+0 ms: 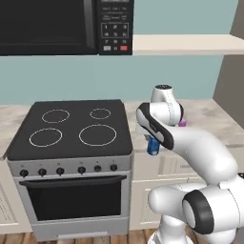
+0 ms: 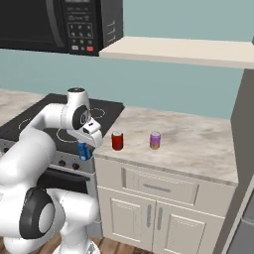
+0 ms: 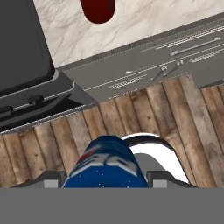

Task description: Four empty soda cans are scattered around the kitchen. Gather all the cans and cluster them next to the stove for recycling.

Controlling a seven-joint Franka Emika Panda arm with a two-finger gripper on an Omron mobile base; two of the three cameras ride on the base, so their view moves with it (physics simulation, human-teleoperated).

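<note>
Left base view: the tool (image 1: 153, 144) is clenched on the blue can (image 1: 153, 146), held in the air off the desk's (image 1: 209, 119) front edge, just beside the stove's (image 1: 71, 143) right front corner. A purple-pink can (image 1: 182, 123) peeks out behind the arm.

Right base view: a red can (image 2: 117, 141) and the purple-pink can stand on the marbled desk near the stove-side front corner.

Hand view: the smooth, thin-walled blue can looks light and dentable; a mid-body hold suits it. Wood floor (image 3: 175, 113) lies below.
</note>
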